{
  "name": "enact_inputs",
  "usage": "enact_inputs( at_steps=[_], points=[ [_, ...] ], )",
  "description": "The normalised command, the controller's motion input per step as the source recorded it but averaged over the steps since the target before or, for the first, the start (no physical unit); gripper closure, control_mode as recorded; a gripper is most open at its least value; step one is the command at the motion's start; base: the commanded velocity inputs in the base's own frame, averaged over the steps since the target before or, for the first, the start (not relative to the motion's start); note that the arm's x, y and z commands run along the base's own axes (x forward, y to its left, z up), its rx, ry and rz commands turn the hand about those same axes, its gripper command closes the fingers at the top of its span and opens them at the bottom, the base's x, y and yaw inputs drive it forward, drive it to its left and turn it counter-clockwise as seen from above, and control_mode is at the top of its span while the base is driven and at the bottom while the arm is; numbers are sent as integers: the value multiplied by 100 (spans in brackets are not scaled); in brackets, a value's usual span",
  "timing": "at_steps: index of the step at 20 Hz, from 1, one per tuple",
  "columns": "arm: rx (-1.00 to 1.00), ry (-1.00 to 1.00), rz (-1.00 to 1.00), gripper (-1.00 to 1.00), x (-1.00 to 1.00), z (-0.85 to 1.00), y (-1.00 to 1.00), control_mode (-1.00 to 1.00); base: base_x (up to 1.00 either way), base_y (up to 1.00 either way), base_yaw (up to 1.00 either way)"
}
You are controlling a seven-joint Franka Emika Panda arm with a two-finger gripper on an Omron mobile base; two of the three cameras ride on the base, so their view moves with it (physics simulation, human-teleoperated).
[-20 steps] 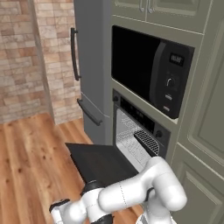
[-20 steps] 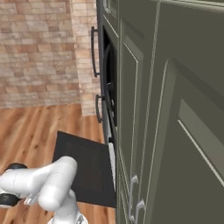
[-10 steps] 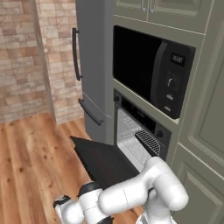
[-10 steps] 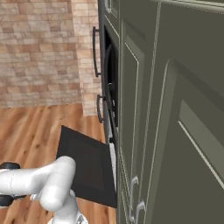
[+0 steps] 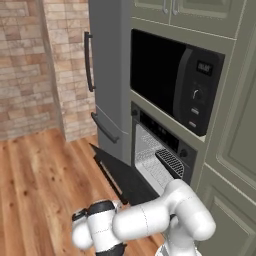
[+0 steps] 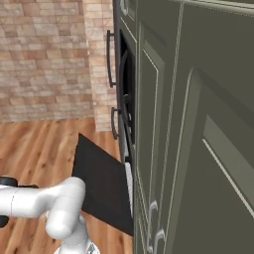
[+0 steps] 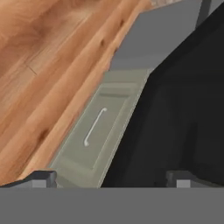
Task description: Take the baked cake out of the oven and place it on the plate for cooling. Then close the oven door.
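The black oven [image 5: 161,150] sits under the microwave, its pale inside and wire rack [image 5: 150,162] showing. The oven door [image 5: 119,174] is a flat black panel that stands half raised, slanting up and away from the opening; it also appears as the oven door [image 6: 101,182] from the other side. In the hand view my gripper [image 7: 112,178] is open, with its fingertips [image 7: 42,177] wide apart and nothing between them. It is low, close against the dark oven door [image 7: 183,127]. The cake and the plate are out of view.
The black microwave [image 5: 175,80] is above the oven, and the grey fridge [image 5: 107,75] with long handles is to its left. A pale cabinet drawer [image 7: 98,131] with a bar handle lies below the oven. Wooden floor [image 5: 40,175] spreads out to the left, up to a brick wall [image 5: 30,65].
The oven door has swung up a little further, to about half raised. My arm has risen slightly beneath the door's outer edge.
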Motion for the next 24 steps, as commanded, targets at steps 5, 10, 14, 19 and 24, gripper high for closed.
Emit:
enact_inputs(
  at_steps=[5,10,14,19,24],
  points=[
    [-73,-34,-63,-100,4,0,1,-100,0,0,0],
    [-69,-33,-58,-100,11,0,0,-100,0,0,0],
    [-67,-34,-54,-100,16,0,0,-100,0,0,0],
    [-65,-34,-53,-100,20,0,0,-100,0,0,0],
    [-60,-32,-50,-100,37,0,0,-100,0,0,0]
  ],
)
